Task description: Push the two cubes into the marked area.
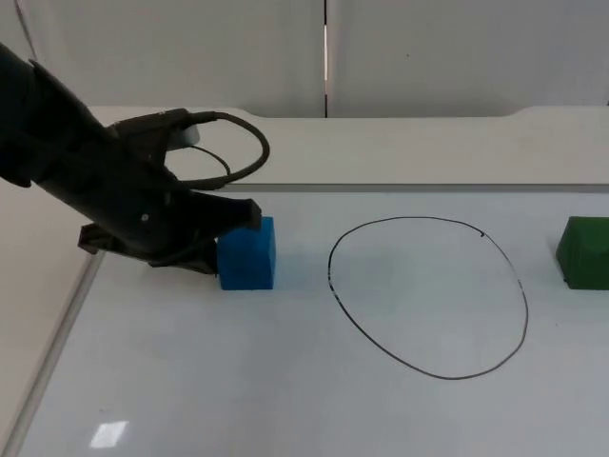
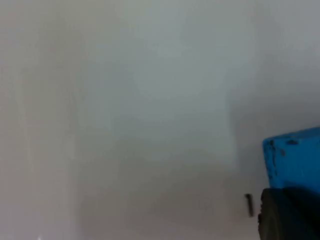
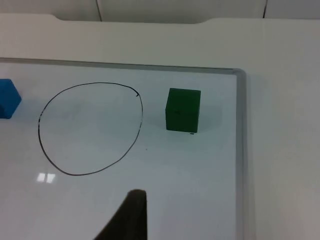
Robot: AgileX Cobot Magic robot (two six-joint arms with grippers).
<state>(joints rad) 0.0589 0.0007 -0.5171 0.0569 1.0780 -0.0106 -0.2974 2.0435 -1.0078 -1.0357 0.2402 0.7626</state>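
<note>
A blue cube (image 1: 248,254) sits on the whiteboard, left of the black hand-drawn ring (image 1: 428,297) that marks the area. My left gripper (image 1: 226,228) presses against the cube's left side, low over the board. In the left wrist view the blue cube (image 2: 295,157) lies right against the left gripper (image 2: 286,216). A green cube (image 1: 584,251) rests to the right of the ring, outside it. The right wrist view looks down on the green cube (image 3: 183,110), the ring (image 3: 90,129) and the blue cube (image 3: 7,98); my right gripper (image 3: 130,216) waits well back from them.
The whiteboard has a raised grey frame: its left edge (image 1: 57,347) runs behind my left arm and its right edge (image 3: 241,150) lies just past the green cube. Open board stretches in front of the ring.
</note>
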